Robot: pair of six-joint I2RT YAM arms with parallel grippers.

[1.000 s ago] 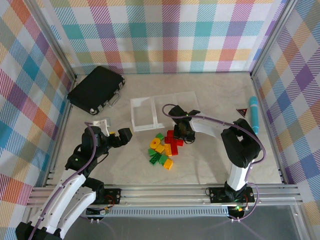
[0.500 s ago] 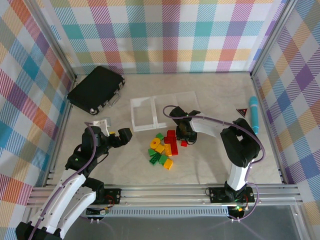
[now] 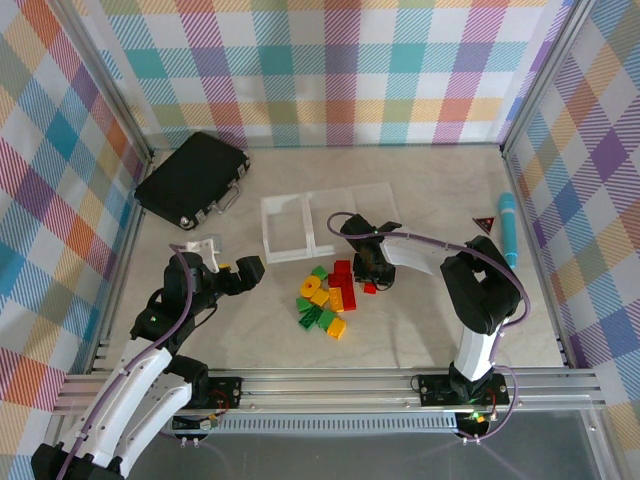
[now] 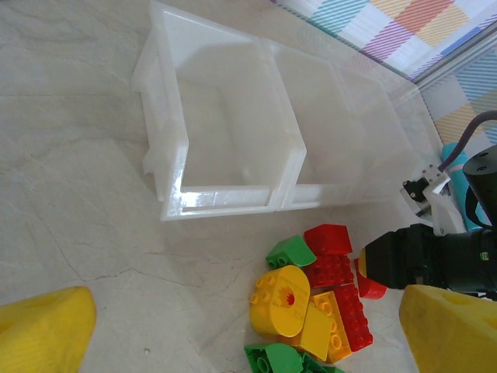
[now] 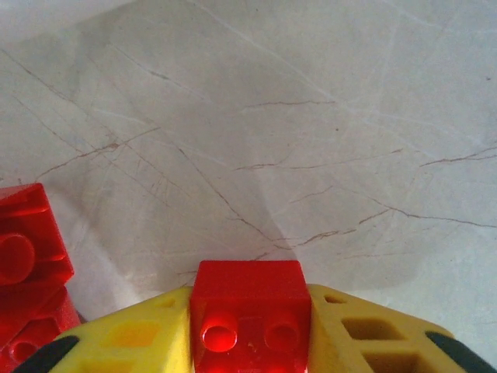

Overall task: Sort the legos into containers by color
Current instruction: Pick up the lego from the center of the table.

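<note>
1. Closing over the past second, the right jaws have narrowed onto a small red brick (image 5: pixel 248 299) and now clamp it between their yellow pads (image 5: pixel 128 342). Brick and jaws have also edged slightly to the right, away from the pile.
2. Seen from the right wrist, the held brick sits square between the pads. Two round studs face the camera side by side, their row running straight across from one pad to the other.
3. From above, the brick lies just right of the pile of legos (image 3: pixel 322 300), low over the table (image 3: pixel 200 330). Whether it is lifted clear of the surface cannot be told.
4. The pile of red, yellow and green bricks, packed against one another, sits near the middle of the table. It is just in front of the containers (image 4: pixel 225 200).
5. The containers are three clear bins joined in one row, open sides up. The row's long axis runs left to right across the table, its right end set slightly farther back.
6. The left jaws have not shifted. They stand wide apart and hold nothing, left of the pile and pointing toward it. Their yellow fingers (image 4: pixel 43 330) frame the bricks and the bins in the left wrist view.
7. A black case (image 3: pixel 192 180) lies at the far left, its long axis slanted.
</note>
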